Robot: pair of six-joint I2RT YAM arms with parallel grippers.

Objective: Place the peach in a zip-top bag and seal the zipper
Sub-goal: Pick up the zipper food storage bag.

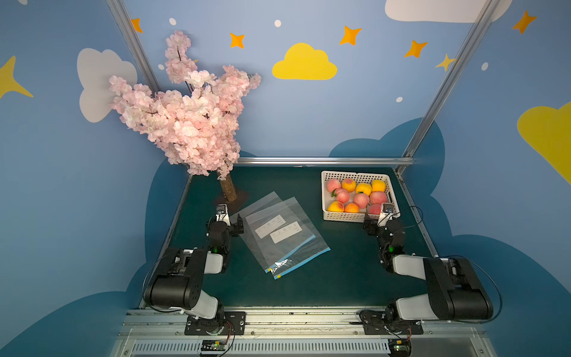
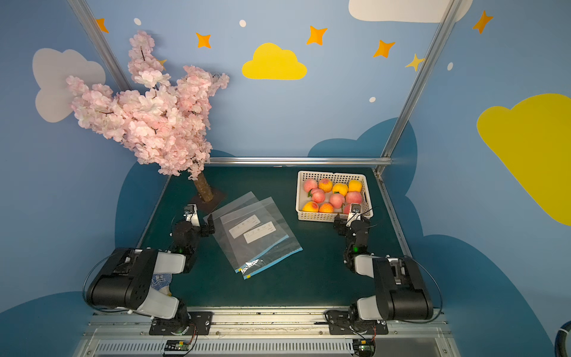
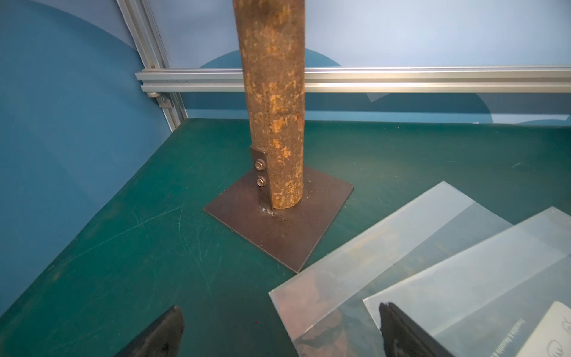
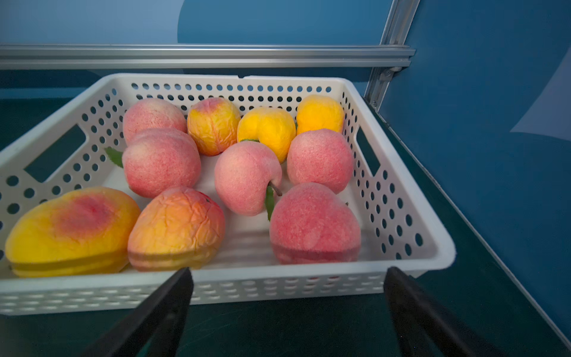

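Two clear bags (image 1: pixel 284 238) flat and overlapped in the middle of the worktop (image 1: pixel 340 278) in both top views, blue zip edges toward the arms, far corners near the trunk (image 1: pixel 228 189) of a pink tree. Ten peaches (image 1: pixel 361 199) in a white basket (image 1: pixel 355 175) at the far right corner, none in a bag. Left pincer (image 1: pixel 231 217) low at the bags' left edge; right pincer (image 1: pixel 377 218) just before the basket's near wall, well apart from the bags

Left wrist view: fingers (image 3: pixel 160 333) spread wide, released, nothing between them. One tip over bare worktop, the other over a bag's (image 3: pixel 401 247) corner; touching or not, cannot tell. Trunk upright on a square plate (image 3: pixel 278 235), fixed by a bolted bracket (image 3: pixel 261 173). Another bag corner just beside the plate

Right wrist view: fingers (image 4: pixel 173 296) wide apart, released and empty, tips level with the basket's (image 4: pixel 309 279) near wall. Peaches pink, yellow and orange, packed close on the basket floor; one pink peach (image 4: pixel 313 222) against the near wall, between the two tips as seen here
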